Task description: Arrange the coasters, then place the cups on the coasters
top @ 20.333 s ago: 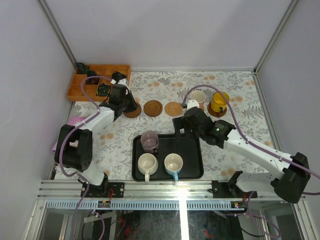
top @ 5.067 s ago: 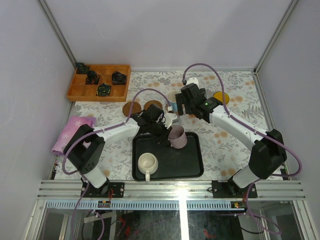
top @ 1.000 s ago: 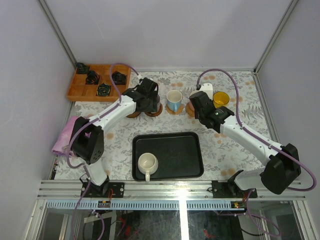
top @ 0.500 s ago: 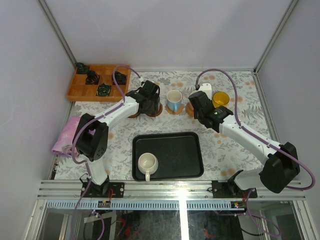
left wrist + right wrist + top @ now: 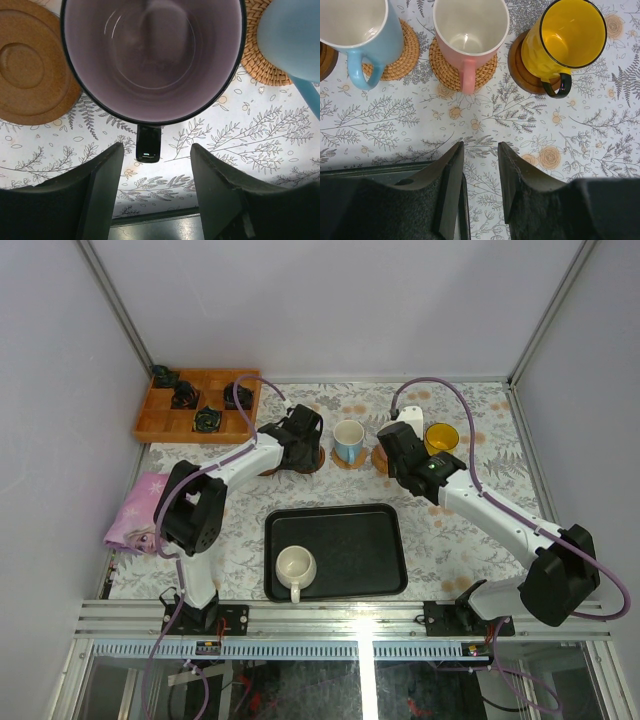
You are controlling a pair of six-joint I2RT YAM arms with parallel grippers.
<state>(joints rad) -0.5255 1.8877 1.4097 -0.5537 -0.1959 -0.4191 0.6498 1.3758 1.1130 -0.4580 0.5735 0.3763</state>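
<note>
While the left gripper (image 5: 156, 170) holds its fingers apart, clear of the handle, the mauve mug (image 5: 152, 55) sits between a bare wooden coaster (image 5: 27, 70) and the light blue mug (image 5: 292, 35); the right gripper (image 5: 480, 150) hangs parted, empty.

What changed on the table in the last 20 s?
The mauve cup and light blue cup went from the black tray to the coasters beyond it. The left gripper has let go of the mauve cup, jaws open beside its handle; the right gripper is open, empty. Unchanged: cream cup on the tray, pink cup and yellow cup on their coasters.
</note>
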